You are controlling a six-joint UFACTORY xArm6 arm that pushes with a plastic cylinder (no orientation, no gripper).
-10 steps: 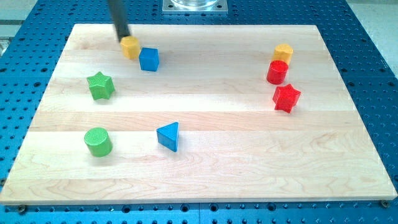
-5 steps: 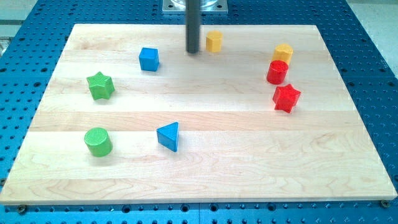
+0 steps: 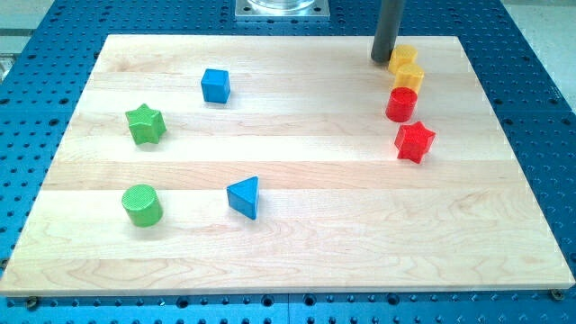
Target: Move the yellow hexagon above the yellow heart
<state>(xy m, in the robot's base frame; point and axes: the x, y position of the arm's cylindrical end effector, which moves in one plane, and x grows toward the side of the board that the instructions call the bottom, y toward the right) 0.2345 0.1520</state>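
- The yellow hexagon (image 3: 403, 57) sits near the view's top right of the table (image 3: 297, 252), touching the yellow heart (image 3: 409, 76) just below it, so it looks about where the task wants it.
- The rod's tip (image 3: 384, 59) is right against the hexagon's left side; there's no gripper on this arm at all, just the rod, so nothing opens or closes.
- Under the heart come the red cylinder (image 3: 401, 104) and the red star (image 3: 414, 141), stacked down the view.
- Handling guess: the hexagon looks like a small, light, stiff block that slides easily on smooth wood. You can't grab it, only push a flat side, and an off-centre shove would probably spin it.
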